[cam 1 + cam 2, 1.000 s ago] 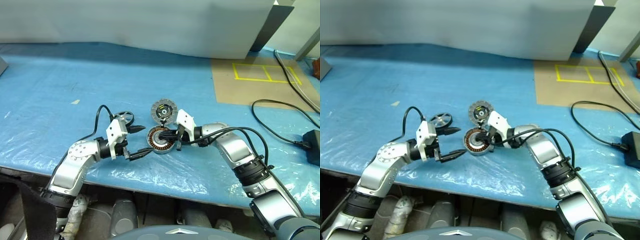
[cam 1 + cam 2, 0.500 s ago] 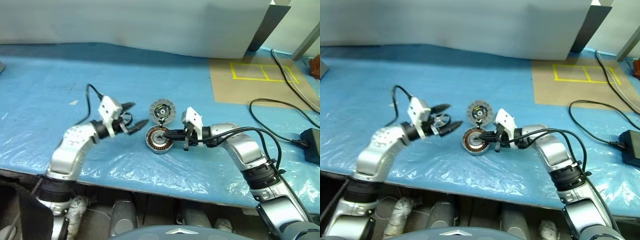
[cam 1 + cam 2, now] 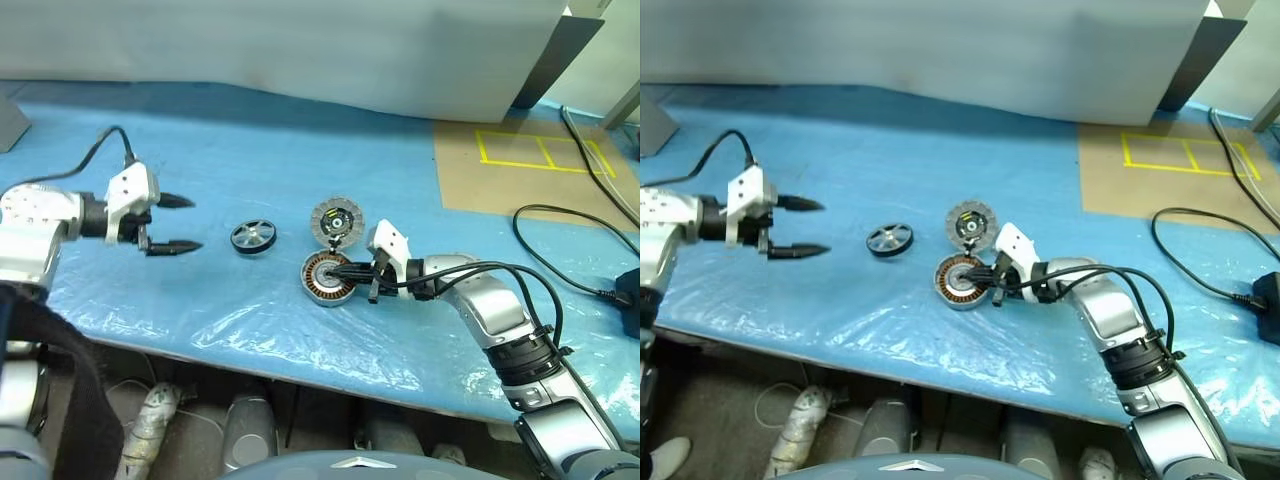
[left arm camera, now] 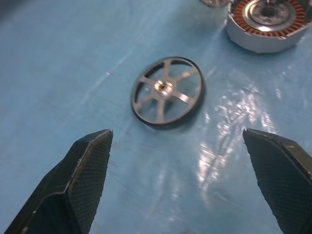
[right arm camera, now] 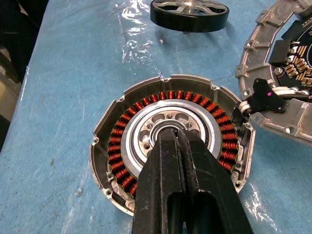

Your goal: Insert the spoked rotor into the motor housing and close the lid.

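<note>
The spoked rotor [image 3: 252, 237] lies flat on the blue plastic-covered table, dark rim and silvery spokes up; the left wrist view has it [image 4: 167, 91] ahead of the fingers. My left gripper [image 3: 180, 223] hovers open well to the rotor's left, holding nothing. The motor housing [image 3: 326, 279] sits right of the rotor, copper windings [image 5: 122, 146] showing. My right gripper [image 5: 175, 134] is shut, its tips resting at the housing's dark centre. The lid [image 3: 337, 219] lies just beyond the housing, touching its rim, segmented face up.
A brown board with yellow tape [image 3: 520, 160] covers the table's far right. A black cable [image 3: 560, 215] loops there toward a black adapter [image 3: 630, 300]. A white panel [image 3: 300, 50] stands along the back. The table's front edge [image 3: 250, 350] runs below my arms.
My left arm has swung up and far out to the left, away from the rotor, still open. The rotor stays on the table. The right gripper keeps to the housing's centre. The camera shifted.
</note>
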